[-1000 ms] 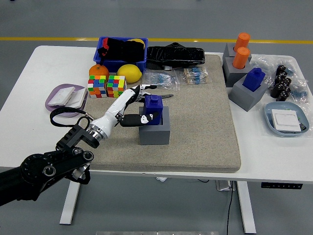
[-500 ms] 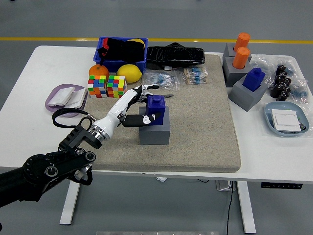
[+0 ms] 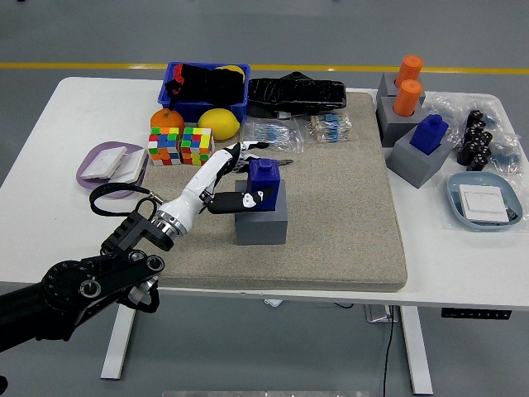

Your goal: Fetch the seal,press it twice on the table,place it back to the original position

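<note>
On a white table [image 3: 50, 124] covered in part by a large beige felt mat [image 3: 347, 207], the robot's black left arm [image 3: 74, 289] reaches in from the lower left. A grey square holder block [image 3: 261, 222] stands on the mat, and a blue block-shaped seal [image 3: 264, 178] sits in its top. The white-and-black left hand [image 3: 225, 182] grasps the seal, thumb on its near face, fingers curled around the far side. Two multicoloured puzzle cubes [image 3: 180, 145] stand just beyond the hand.

Bare mat [image 3: 347, 215] right of holder [image 3: 261, 222] (cubes [image 3: 181, 145] crowd left).
</note>
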You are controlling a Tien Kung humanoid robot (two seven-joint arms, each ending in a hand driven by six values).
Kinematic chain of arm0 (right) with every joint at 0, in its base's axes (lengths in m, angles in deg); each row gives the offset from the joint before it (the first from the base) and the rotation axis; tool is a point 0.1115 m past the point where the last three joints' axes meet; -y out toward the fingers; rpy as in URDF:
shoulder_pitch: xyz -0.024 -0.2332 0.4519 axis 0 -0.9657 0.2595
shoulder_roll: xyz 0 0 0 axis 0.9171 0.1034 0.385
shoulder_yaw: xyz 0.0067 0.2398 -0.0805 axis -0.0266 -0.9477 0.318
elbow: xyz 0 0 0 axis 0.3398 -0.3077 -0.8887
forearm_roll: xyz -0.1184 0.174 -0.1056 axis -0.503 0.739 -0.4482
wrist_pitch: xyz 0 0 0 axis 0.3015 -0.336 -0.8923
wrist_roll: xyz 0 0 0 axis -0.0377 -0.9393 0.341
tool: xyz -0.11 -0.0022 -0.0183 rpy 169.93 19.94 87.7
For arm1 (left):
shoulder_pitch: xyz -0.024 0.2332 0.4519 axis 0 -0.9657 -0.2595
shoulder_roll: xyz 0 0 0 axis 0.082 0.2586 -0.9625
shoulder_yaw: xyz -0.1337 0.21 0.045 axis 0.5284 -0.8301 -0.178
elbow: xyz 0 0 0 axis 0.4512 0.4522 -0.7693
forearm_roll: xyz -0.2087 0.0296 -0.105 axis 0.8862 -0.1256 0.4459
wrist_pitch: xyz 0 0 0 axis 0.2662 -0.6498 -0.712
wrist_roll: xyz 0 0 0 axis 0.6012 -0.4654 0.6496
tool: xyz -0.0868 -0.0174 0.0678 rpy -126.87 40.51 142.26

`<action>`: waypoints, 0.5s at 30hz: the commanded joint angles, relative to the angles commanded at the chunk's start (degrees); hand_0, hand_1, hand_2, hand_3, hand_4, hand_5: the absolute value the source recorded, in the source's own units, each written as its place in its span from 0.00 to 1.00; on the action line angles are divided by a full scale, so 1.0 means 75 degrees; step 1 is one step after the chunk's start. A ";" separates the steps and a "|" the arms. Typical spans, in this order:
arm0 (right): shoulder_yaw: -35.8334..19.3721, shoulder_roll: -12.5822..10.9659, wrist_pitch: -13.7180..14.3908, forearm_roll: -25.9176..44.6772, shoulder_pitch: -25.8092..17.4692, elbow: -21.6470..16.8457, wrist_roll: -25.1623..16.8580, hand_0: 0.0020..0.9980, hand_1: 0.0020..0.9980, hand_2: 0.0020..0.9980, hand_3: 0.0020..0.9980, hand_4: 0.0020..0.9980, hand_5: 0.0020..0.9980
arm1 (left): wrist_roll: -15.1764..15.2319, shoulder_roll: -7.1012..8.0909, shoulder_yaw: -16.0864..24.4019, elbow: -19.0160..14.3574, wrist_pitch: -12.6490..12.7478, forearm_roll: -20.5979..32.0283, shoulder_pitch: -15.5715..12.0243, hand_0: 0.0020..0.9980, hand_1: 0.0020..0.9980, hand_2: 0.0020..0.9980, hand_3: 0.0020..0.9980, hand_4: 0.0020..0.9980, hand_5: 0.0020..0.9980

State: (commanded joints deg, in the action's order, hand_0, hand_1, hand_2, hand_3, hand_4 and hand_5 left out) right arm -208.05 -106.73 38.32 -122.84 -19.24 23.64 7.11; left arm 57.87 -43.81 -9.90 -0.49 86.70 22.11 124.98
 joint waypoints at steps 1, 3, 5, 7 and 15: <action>-0.0002 -0.0002 0.0002 0.0001 -0.0001 0.0000 -0.0001 0.79 0.68 0.66 0.62 0.80 0.44 | 0.0001 -0.0008 -0.0001 0.0000 -0.0001 0.0003 -0.0004 0.65 0.56 0.60 0.83 0.73 0.00; 0.0007 -0.0003 0.0003 0.0001 -0.0002 0.0000 0.0000 0.79 0.68 0.66 0.62 0.80 0.44 | 0.0004 -0.0021 0.0000 0.0001 0.0001 0.0005 -0.0010 0.65 0.56 0.60 0.83 0.73 0.00; 0.0010 0.0001 0.0003 0.0001 -0.0002 0.0000 0.0001 0.79 0.68 0.66 0.62 0.80 0.44 | 0.0008 -0.0030 -0.0001 0.0000 0.0001 0.0011 -0.0016 0.65 0.56 0.60 0.83 0.73 0.00; 0.0014 0.0003 0.0001 0.0003 -0.0002 0.0000 -0.0001 0.79 0.68 0.66 0.62 0.80 0.44 | 0.0009 -0.0035 -0.0008 0.0007 0.0001 0.0018 -0.0022 0.64 0.56 0.60 0.83 0.73 0.00; 0.0027 0.0003 0.0001 0.0006 -0.0009 0.0000 -0.0002 0.79 0.68 0.66 0.62 0.79 0.44 | 0.0065 -0.0040 -0.0024 0.0097 0.0036 0.0018 -0.0012 0.64 0.56 0.60 0.83 0.73 0.00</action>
State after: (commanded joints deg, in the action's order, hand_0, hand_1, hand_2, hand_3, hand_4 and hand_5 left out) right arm -207.85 -106.71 38.33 -122.80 -19.30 23.64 7.10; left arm 58.36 -44.11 -10.08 0.24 86.97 22.25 124.89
